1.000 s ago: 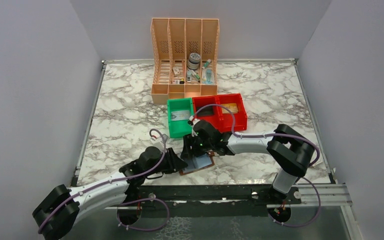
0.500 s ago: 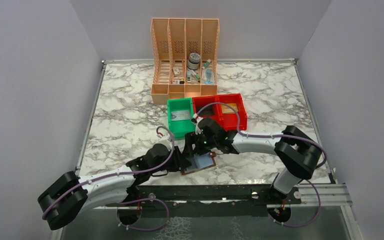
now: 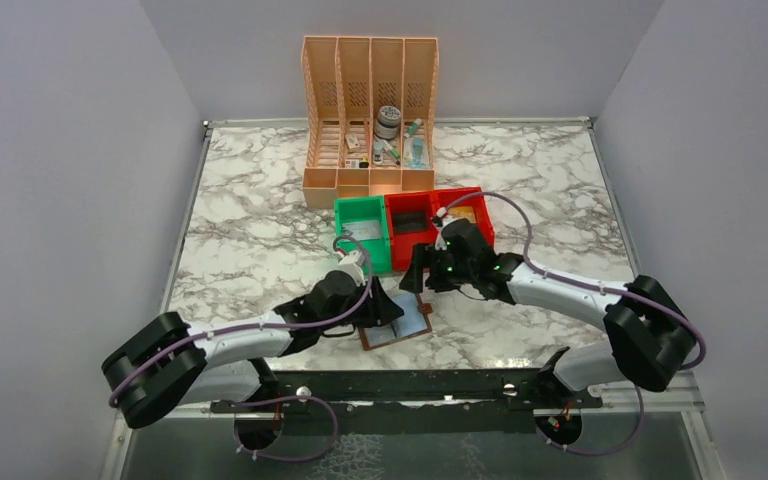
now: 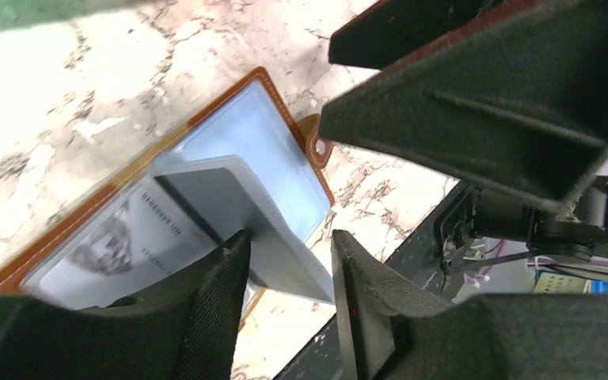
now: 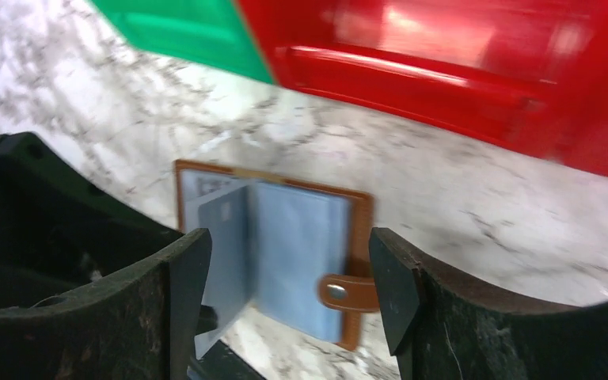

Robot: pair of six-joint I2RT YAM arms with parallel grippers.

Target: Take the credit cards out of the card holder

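Note:
The brown card holder (image 3: 407,329) lies open on the marble near the front edge, its pale blue sleeves facing up. It also shows in the left wrist view (image 4: 273,146) and the right wrist view (image 5: 305,257), snap tab (image 5: 340,291) toward the right. A grey card (image 4: 229,202) stands up from its middle. A printed grey card (image 4: 115,237) lies in a sleeve. My left gripper (image 3: 388,312) (image 4: 285,277) is open and straddles the raised card's edge; one finger (image 4: 218,301) touches it. My right gripper (image 3: 418,278) (image 5: 289,253) is open and empty, above and behind the holder.
A green bin (image 3: 345,245) and red bins (image 3: 475,240) stand just behind the holder; they also show in the right wrist view, green (image 5: 182,32) and red (image 5: 475,79). A peach file organiser (image 3: 370,175) stands further back. The black front rail (image 3: 410,385) is close.
My right gripper has lifted off the holder and drawn back to the right toward the red bin. My left gripper has moved right, onto the open holder.

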